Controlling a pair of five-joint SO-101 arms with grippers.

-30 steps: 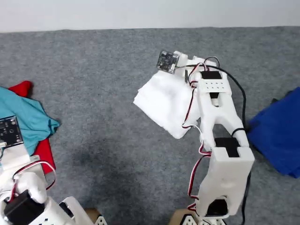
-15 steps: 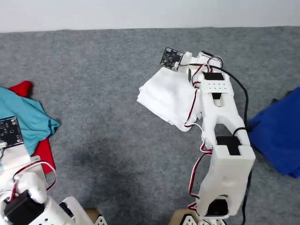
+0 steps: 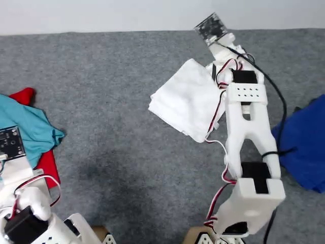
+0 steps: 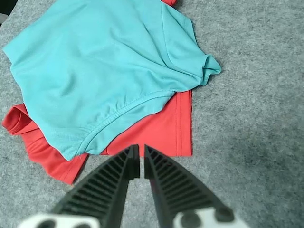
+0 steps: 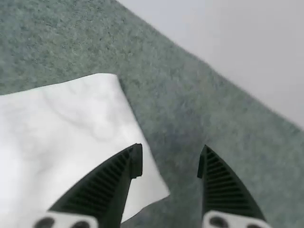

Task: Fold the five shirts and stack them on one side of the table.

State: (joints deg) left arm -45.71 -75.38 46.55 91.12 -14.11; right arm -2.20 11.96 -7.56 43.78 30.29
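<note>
A folded white shirt [image 3: 185,104] lies flat on the grey table mid-back. My right arm [image 3: 246,96] stretches past its right edge toward the far wall. The right gripper [image 5: 169,161] hovers open over the white shirt's [image 5: 61,137] far corner, one finger above the cloth and the other above bare felt, holding nothing. At the left edge a teal shirt [image 3: 28,127] lies crumpled on top of a red shirt [image 3: 48,163]. The left gripper [image 4: 140,154] is shut and empty just above the red shirt's [image 4: 156,133] hem, with the teal shirt [image 4: 99,71] beyond it. A blue shirt [image 3: 304,142] lies at the right edge.
Grey felt [image 3: 111,76] covers the whole table, with open room in the middle and front centre. A pale wall [image 3: 101,15] runs along the far edge. The left arm's base [image 3: 25,213] sits at the front left corner.
The right gripper has moved off the white shirt's far corner, up and toward the far right. The shirt now lies flat and uncovered. The left arm has not moved.
</note>
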